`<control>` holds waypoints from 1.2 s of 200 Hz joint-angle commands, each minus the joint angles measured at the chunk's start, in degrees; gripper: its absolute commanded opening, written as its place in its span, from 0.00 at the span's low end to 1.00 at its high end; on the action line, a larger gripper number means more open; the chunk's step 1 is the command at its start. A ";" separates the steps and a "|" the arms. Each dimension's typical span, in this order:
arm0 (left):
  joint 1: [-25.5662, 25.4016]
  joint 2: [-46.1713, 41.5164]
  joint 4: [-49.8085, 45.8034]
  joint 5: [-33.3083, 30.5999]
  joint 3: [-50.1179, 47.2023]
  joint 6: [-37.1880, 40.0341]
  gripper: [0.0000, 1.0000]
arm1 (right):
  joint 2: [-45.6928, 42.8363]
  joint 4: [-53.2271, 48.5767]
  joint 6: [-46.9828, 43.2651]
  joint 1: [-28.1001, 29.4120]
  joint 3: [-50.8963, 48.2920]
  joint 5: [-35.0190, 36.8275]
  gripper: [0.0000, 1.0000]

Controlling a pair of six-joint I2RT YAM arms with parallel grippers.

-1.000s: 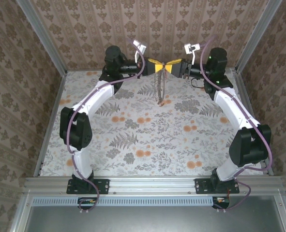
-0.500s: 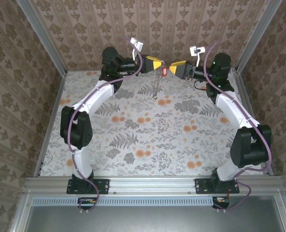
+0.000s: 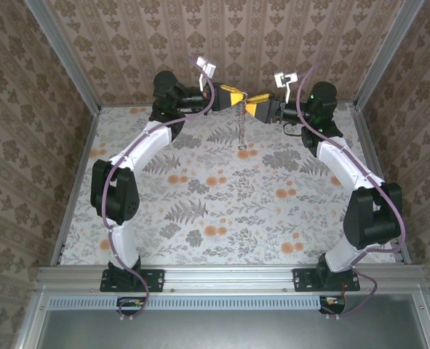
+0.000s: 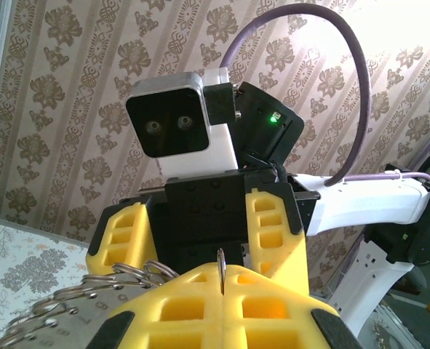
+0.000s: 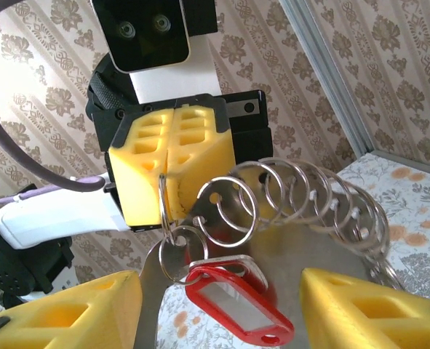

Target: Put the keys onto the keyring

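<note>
Yellow-fingered grippers meet at a keyring (image 5: 309, 193) hanging in the air.
Floral-print tabletop (image 3: 222, 207), brown damask wallpaper (image 3: 236, 36) on the walls. The left gripper (image 5: 169, 174) is pressed tight on a wire ring of the keyring above the table's far edge, and a red key tag (image 5: 233, 305) dangles beneath. The right gripper (image 3: 253, 109) stands spread, one finger on each side of the tag.

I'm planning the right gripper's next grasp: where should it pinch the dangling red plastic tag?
Probably the free end of the red plastic tag, across its long edges, from its flat face's side; the small steel ring holds the other end.
</note>
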 commanded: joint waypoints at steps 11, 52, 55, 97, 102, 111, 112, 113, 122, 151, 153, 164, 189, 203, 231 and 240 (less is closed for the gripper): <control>-0.24 -0.43 3.21 0.40 2.22 -1.30 0.00 | 0.53 2.97 0.06 0.61 1.09 -1.95 0.51; -0.23 -0.35 2.98 0.05 2.10 -1.08 0.00 | 0.14 3.15 0.15 0.80 0.76 -2.42 0.18; -0.22 -0.35 2.90 0.00 2.09 -1.08 0.00 | 0.11 3.08 0.15 0.76 0.76 -2.43 0.16; 0.00 -1.11 1.61 -2.40 1.29 0.27 0.00 | -0.74 0.86 -0.71 0.80 0.06 -2.25 0.02; 0.00 -1.41 0.95 -2.88 1.00 0.91 0.00 | -0.96 0.42 -0.97 0.79 -0.07 -2.02 0.01; -0.04 -1.89 -0.37 -3.82 0.55 2.31 0.00 | -1.50 -0.24 -1.47 0.89 -0.51 -1.34 0.00; -0.04 -1.96 -0.45 -3.87 0.51 2.55 0.00 | -1.49 -0.35 -1.54 0.89 -0.53 -1.28 0.00; -0.04 -2.03 -0.58 -3.89 0.44 2.71 0.00 | -1.57 -0.45 -1.53 0.89 -0.54 -1.24 0.00; -0.06 -2.57 -2.39 -4.61 0.02 4.32 0.00 | -1.95 -1.17 -1.99 0.99 -0.73 -0.80 0.00; -0.62 -4.27 -5.89 -6.27 -1.21 8.24 0.00 | -2.57 -3.50 -3.13 1.90 -0.82 0.28 0.00; -0.63 -4.34 -6.05 -6.37 -1.34 8.48 0.00 | -2.54 -3.70 -3.22 2.00 -0.82 0.39 0.00; -0.75 -4.73 -6.95 -6.72 -1.61 9.26 0.00 | -2.53 -4.81 -3.90 2.48 -0.66 0.76 0.00; -1.10 -5.46 -9.26 -7.34 -1.99 11.47 0.00 | -2.42 -6.58 -4.91 3.48 -0.55 1.84 0.00; -1.27 -5.65 -9.75 -7.42 -2.03 12.05 0.00 | -2.24 -6.94 -5.04 3.79 -0.47 2.32 0.00; -1.36 -6.13 -10.00 -7.95 -2.52 12.62 0.00 | -1.71 -7.54 -5.12 4.05 -0.20 2.87 0.00; -1.36 -6.36 -9.98 -8.16 -2.77 12.85 0.00 | -1.51 -7.75 -5.21 4.09 -0.14 3.01 0.00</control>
